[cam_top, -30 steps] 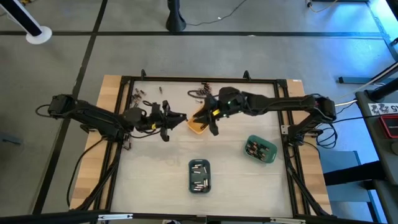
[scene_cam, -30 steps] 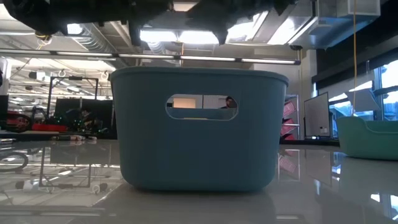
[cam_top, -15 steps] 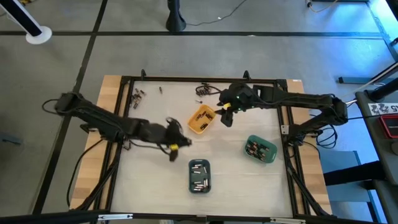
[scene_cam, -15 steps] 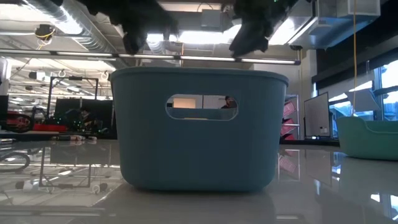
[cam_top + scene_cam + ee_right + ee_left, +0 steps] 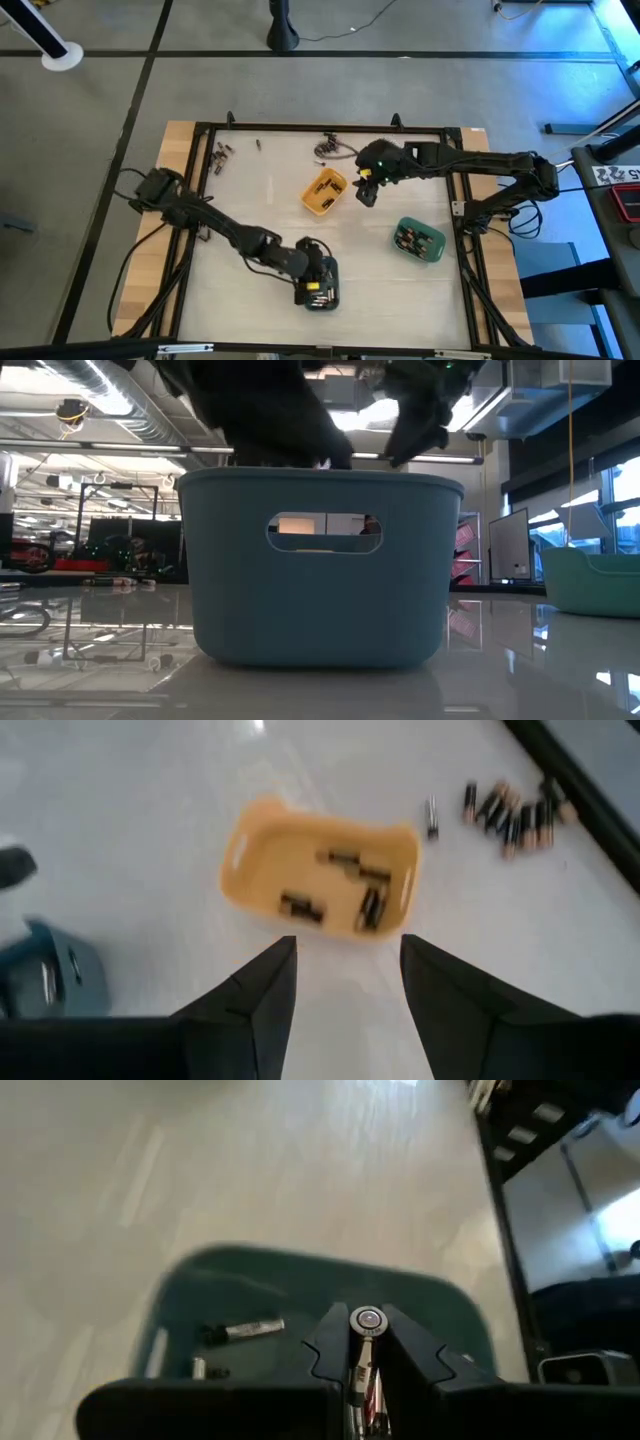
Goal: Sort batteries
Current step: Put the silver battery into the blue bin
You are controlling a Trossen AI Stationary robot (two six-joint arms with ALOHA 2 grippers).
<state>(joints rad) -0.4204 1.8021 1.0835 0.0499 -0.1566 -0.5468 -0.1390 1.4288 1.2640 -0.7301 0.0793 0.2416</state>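
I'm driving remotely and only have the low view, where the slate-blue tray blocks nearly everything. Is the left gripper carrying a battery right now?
Observer: Yes. The left wrist view shows the left gripper shut on a battery, above the slate-blue tray.
Operator: Is that tray empty?
Observer: No, a few batteries already lie inside it.
Operator: Where is the right arm?
Observer: In the high view the right gripper hangs beside the orange tray, fingers open and holding nothing.
Operator: Any cells left to sort?
Observer: Yes, loose batteries lie on the table beyond the orange tray.
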